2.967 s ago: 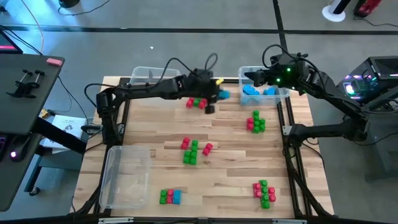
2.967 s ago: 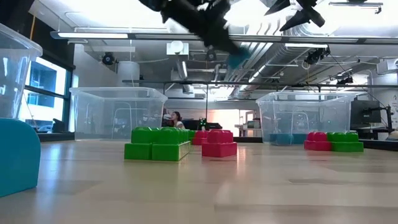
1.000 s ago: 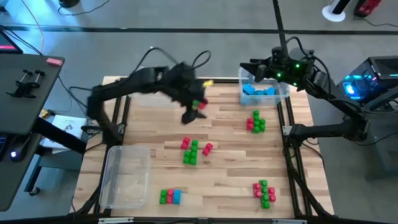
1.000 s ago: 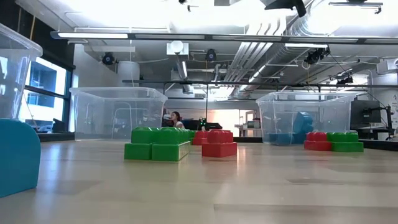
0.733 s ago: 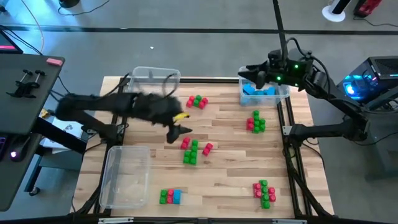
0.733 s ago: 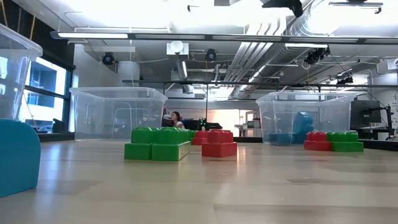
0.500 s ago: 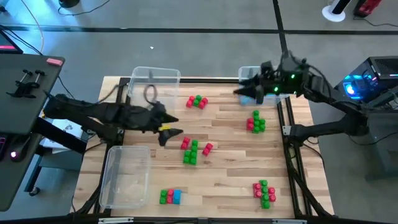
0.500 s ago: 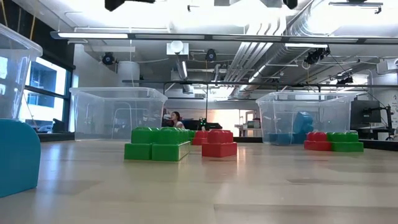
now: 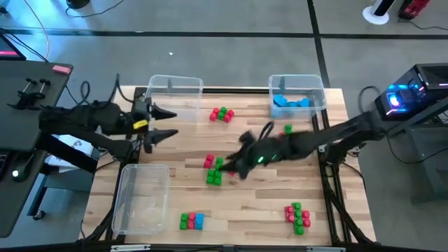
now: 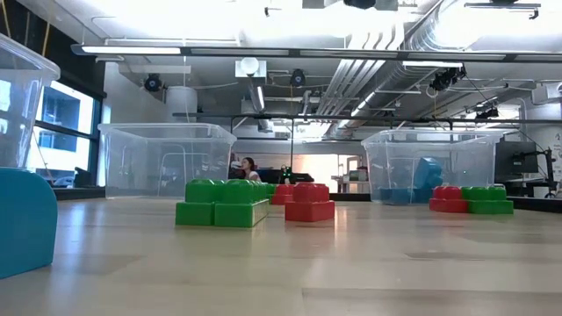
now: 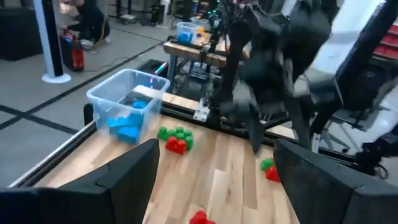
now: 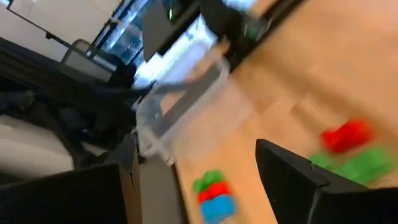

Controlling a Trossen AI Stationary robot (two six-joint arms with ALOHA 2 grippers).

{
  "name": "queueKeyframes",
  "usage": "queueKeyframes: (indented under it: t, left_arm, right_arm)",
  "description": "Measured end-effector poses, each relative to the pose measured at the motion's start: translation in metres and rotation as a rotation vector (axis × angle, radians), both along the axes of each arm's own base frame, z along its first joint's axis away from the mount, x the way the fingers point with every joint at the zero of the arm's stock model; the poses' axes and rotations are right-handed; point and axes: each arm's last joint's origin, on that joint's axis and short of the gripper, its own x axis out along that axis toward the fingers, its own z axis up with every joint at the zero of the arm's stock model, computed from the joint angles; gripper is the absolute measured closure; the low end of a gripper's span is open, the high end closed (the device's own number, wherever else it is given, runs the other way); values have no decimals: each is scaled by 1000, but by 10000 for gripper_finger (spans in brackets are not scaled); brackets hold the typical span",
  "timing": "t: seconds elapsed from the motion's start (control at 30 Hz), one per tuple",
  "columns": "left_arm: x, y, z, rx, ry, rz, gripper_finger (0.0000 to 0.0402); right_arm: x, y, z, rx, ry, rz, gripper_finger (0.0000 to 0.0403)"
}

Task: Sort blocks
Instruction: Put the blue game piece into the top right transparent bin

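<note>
Red and green blocks lie in clusters on the wooden table: one at the far middle (image 9: pixel 222 114), one at the centre (image 9: pixel 213 170), one at the near right (image 9: pixel 297 217), and one with a blue block at the near edge (image 9: pixel 190 221). Blue blocks (image 9: pixel 290 102) lie in the far right bin. My right gripper (image 9: pixel 229 165) hangs open well above and beside the centre cluster, and nothing sits between its fingers (image 12: pixel 196 155). My left gripper (image 9: pixel 165 123) stands open near the table's left edge, also holding nothing (image 11: pixel 216 149).
A clear bin (image 9: pixel 175 87) stands at the far left and another (image 9: pixel 143 196) at the near left. The bin with blue blocks (image 9: pixel 316 85) is at the far right. My right arm crosses over a red-green cluster (image 9: pixel 288 129). Bare wood lies between the clusters.
My left gripper has drawn back from the far-middle cluster toward the table's left edge, opening wider. My right gripper has swung from above the far right bin toward the table's centre and down, and now hangs well above and beside the centre cluster. The blue block my left gripper held is now in the far right bin; no other block has moved.
</note>
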Motion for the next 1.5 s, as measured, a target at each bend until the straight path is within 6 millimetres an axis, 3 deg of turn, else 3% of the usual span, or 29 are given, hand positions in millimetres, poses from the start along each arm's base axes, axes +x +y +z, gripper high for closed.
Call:
queueKeyframes:
  t: [0.27,0.47,0.7,0.93,1.1,1.3,1.5]
  left_arm:
    - [-12,1,-9,-73,95,-38,101]
    - [-4,-1,-12,-67,116,-32,101]
    - [9,-3,-18,-91,156,-17,101]
    - [20,-6,-24,-97,194,-8,101]
    - [23,-6,-25,-94,202,-2,101]
    - [22,-6,-25,-121,193,20,101]
    - [22,-6,-24,-124,192,21,101]
  right_arm:
    - [37,65,-69,304,117,154,204]
    - [45,86,-98,276,184,233,239]
    - [74,99,-94,12,253,357,388]
    - [109,112,-95,-328,333,549,400]
    - [132,123,-104,-530,261,689,400]
    - [148,130,-130,-574,274,724,402]
    - [149,131,-137,-591,274,739,402]
